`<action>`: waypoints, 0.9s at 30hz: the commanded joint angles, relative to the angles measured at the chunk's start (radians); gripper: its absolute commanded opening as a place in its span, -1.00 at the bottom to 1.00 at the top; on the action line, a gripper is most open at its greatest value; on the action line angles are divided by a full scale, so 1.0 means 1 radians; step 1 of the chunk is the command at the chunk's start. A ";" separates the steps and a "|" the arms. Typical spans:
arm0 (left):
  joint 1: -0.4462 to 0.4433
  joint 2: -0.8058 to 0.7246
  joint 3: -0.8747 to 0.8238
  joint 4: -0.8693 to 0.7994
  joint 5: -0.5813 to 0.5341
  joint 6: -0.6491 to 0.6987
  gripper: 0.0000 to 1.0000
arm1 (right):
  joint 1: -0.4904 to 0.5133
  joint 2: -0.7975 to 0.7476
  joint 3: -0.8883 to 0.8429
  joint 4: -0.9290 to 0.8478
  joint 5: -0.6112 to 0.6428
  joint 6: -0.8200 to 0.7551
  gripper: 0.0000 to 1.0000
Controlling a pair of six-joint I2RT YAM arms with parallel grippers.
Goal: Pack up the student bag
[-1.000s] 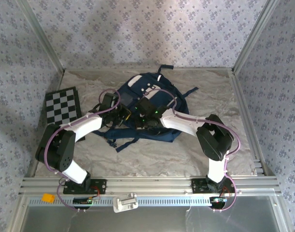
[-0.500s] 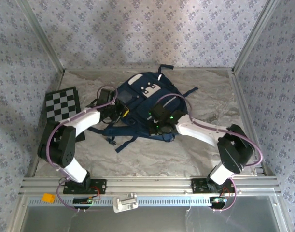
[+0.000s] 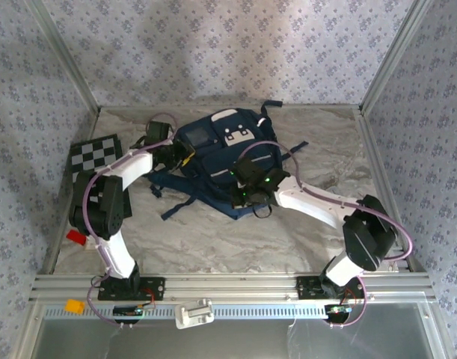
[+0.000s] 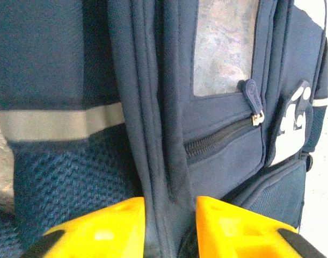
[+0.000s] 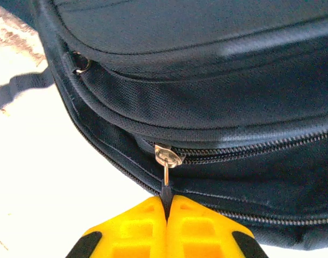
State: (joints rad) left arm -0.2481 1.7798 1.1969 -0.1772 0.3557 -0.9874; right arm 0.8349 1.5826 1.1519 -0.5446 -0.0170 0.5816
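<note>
Student bag (image 3: 221, 161) lies mid-surface (image 3: 213, 239). Zipper step, I judge: right tool (image 5: 166, 207) pinched tight on zipper pull (image 5: 166, 161); left tool (image 4: 170, 208) narrow around seam fold (image 4: 161, 134), grip unclear. Next likely: draw pull along track, bag steadied.

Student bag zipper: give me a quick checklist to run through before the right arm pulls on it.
1. Right end effector shut on the zipper pull: ok.
2. Zipper pull attached to the metal slider: ok.
3. Zipper teeth right of the slider free of caught fabric: ok, as far as they show.
4. Left end effector bracing the student bag: a fabric fold sits between its fingers, but a firm clamp: cannot tell.
5. Student bag resting on the table, not hanging: ok.
</note>
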 commanded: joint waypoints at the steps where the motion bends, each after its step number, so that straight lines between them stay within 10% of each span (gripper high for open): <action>1: -0.001 -0.104 -0.047 0.009 0.048 0.043 -0.18 | 0.008 0.020 0.031 0.012 -0.005 -0.022 -1.00; 11: -0.147 -0.340 -0.321 0.109 -0.025 -0.224 0.03 | 0.013 0.013 -0.015 0.038 0.020 0.015 -1.00; 27: -0.312 -0.259 -0.348 0.223 -0.153 -0.466 -0.11 | 0.019 0.004 -0.041 0.065 0.030 0.032 -1.00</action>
State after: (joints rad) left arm -0.5419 1.5116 0.8181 0.0227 0.2359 -1.3975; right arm 0.8459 1.5978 1.1217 -0.4950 -0.0059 0.5941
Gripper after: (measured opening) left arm 0.449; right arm 0.052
